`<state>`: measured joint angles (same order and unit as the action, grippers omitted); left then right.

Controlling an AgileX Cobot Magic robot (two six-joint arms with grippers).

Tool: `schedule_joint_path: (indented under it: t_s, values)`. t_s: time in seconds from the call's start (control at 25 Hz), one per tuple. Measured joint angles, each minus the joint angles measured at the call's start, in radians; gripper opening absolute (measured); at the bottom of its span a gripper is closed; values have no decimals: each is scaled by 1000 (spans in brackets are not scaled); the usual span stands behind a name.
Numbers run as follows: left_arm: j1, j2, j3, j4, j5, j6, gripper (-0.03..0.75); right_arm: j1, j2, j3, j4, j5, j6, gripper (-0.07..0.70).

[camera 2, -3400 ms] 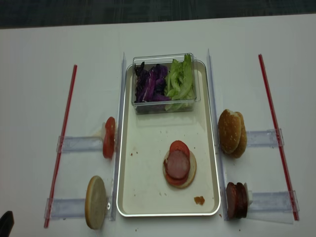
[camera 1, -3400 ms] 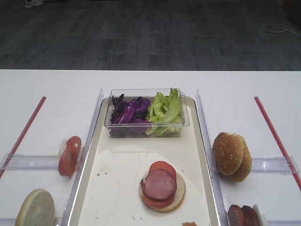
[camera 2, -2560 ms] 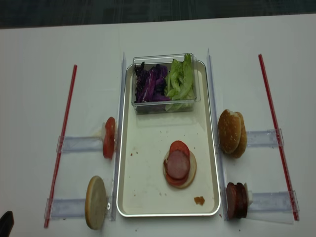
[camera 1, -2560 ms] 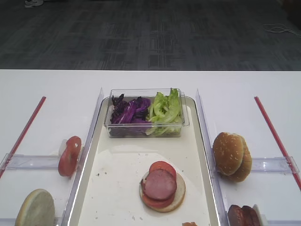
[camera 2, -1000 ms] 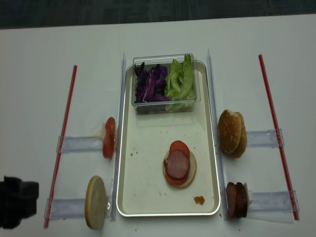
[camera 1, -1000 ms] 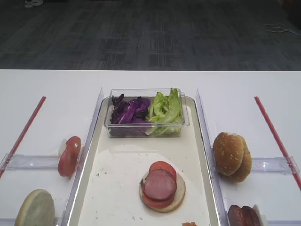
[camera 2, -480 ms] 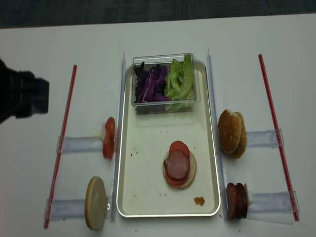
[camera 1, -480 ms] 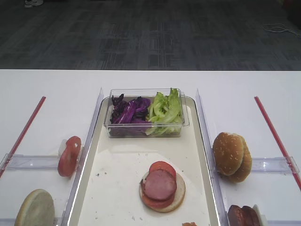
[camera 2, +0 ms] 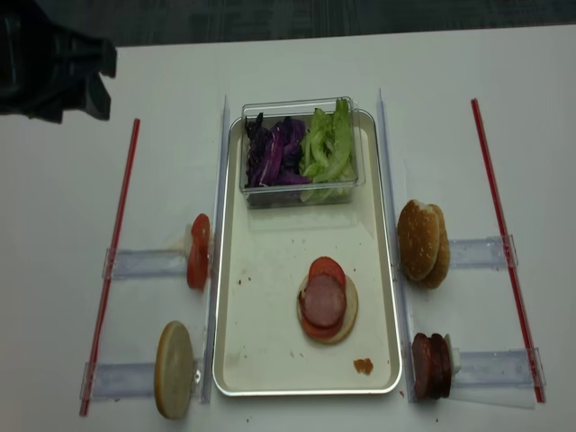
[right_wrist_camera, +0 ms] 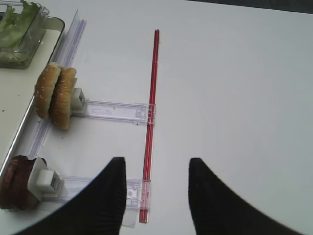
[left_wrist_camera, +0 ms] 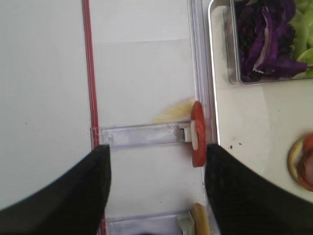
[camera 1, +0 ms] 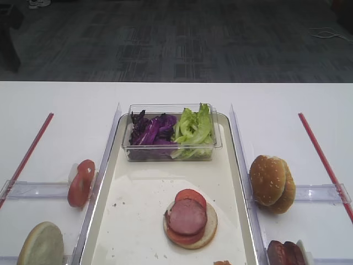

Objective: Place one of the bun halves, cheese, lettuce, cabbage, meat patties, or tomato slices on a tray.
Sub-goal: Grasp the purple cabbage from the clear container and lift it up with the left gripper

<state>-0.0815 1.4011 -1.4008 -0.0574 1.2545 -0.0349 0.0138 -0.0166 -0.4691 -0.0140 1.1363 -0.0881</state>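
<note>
Left arm [camera 2: 54,63] sits high over the far-left table corner; left gripper [left_wrist_camera: 156,191] spread wide with nothing between its fingers [left_wrist_camera: 78,196], looking down on the left red strip [camera 2: 112,261] and the tomato slices [camera 2: 198,250] standing on edge in a clear rack [camera 2: 148,263], just outside the tray's left rim. Below them a bun half [camera 2: 175,369] on edge in a second rack. Bare table to the left of the red strip. Tray [camera 2: 270,360] in the middle, bounded left and right by clear rails [camera 2: 219,180]; clear tub [camera 2: 301,193] at its far end holds purple cabbage [camera 2: 277,151] on the left and lettuce [camera 2: 331,144] on the right. Mid-tray stack: bun base [camera 2: 346,315], tomato, meat patty [camera 2: 323,301] on top; open tray floor between stack and tub and to the stack's left; small orange scrap [camera 2: 363,365] near the front right corner. Right of the tray: two bun halves [camera 2: 423,241] on edge in a rack, meat patties [camera 2: 430,364] on edge in the one below, both just beside the rail. Right red strip [camera 2: 504,252], bare table beyond it. Right gripper [right_wrist_camera: 154,196] spread apart, empty, above that strip near the front edge.
</note>
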Motion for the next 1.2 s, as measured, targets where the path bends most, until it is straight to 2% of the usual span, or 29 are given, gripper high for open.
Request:
schedule_joint_path:
  t_s: [0.52,0.84,1.2]
  values:
    - [0,257,-158,0,-5,23,403,0,0,0,0,0,0,328]
    - [0,358,-188,2,-13,25,403,0,0,0,0,0,0,329]
    - [0,372,-207,2,-15,20,403,0,0,0,0,0,4,328]
